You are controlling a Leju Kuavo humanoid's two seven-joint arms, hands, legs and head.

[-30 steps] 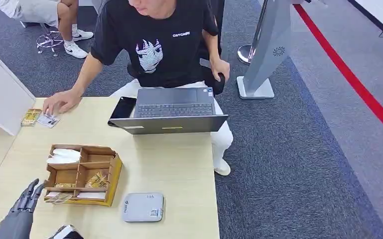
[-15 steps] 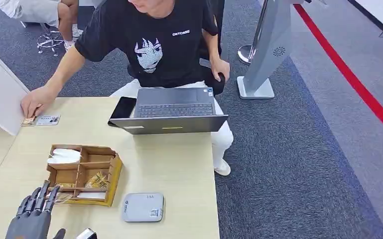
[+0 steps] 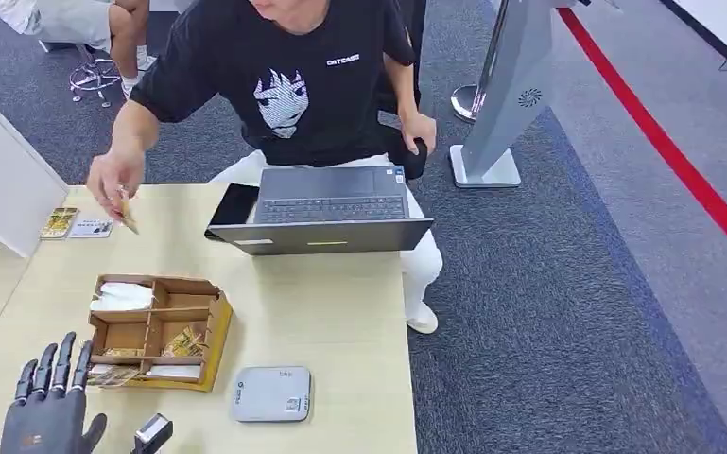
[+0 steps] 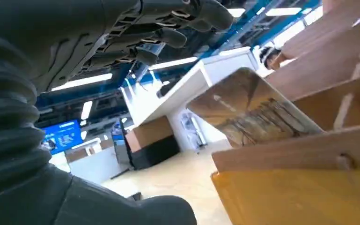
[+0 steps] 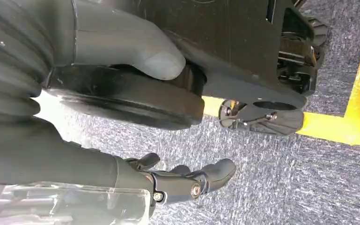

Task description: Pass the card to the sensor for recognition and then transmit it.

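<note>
Evidently the pick-up has not yet begun: no card is held by the robot.

The card [image 3: 112, 375] to be taken is judged to be the one lying in the near corner compartment of the wooden organiser [image 3: 210, 346]; in the left wrist view it [image 4: 250, 111] is seen as a glossy, brownish printed card leaning tilted against a divider. Just short of the organiser's near side the left hand [image 3: 49, 410] is raised, fingers spread and empty. The right hand [image 5: 187, 180] hangs above carpet, away from the organiser, fingers loosely extended and holding nothing. A reach into that compartment and a pinch on the card's edge are called for next, then a carry to the grey sensor [image 3: 271, 393] lying flat just beside the organiser. Beyond the organiser, another card [image 3: 128, 212] is held up by a person's hand [image 3: 115, 176].
</note>
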